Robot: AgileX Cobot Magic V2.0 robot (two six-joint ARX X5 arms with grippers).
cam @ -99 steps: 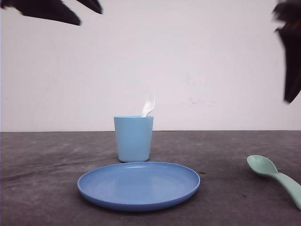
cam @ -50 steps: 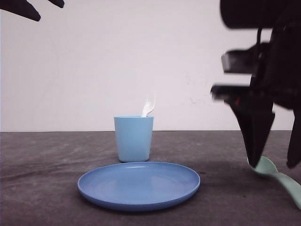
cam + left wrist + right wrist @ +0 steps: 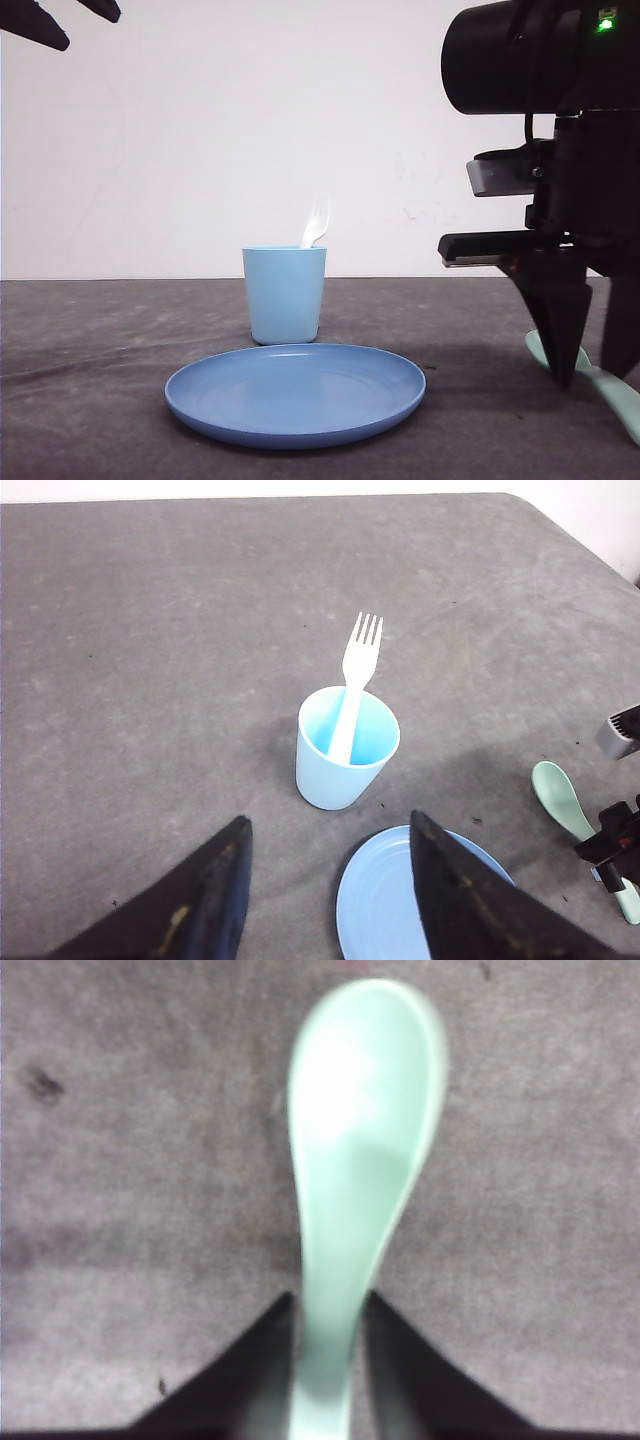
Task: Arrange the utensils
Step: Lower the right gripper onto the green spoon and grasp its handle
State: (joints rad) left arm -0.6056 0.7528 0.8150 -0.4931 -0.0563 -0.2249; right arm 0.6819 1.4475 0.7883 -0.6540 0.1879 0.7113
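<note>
The pale mint-green spoon (image 3: 625, 405) (image 3: 365, 1110) lies flat on the grey table at the right. My right gripper (image 3: 590, 378) (image 3: 330, 1300) is down at the table with one finger on each side of the spoon's handle, just behind the bowl, pressing against it. The white fork (image 3: 317, 222) (image 3: 355, 675) stands tines-up in the light blue cup (image 3: 285, 295) (image 3: 345, 750). My left gripper (image 3: 90, 32) (image 3: 330, 820) hangs open high at the left, holding nothing. The spoon (image 3: 560, 795) also appears to the right of the plate in the left wrist view.
A blue round plate (image 3: 295, 390) (image 3: 385, 900) lies in front of the cup, left of the spoon. The dark grey table (image 3: 100, 350) stretches bare to the left. A white wall stands behind.
My right arm came down from the upper right to the spoon, and its fingers drew in around the handle. The left gripper drifted further to the upper left.
</note>
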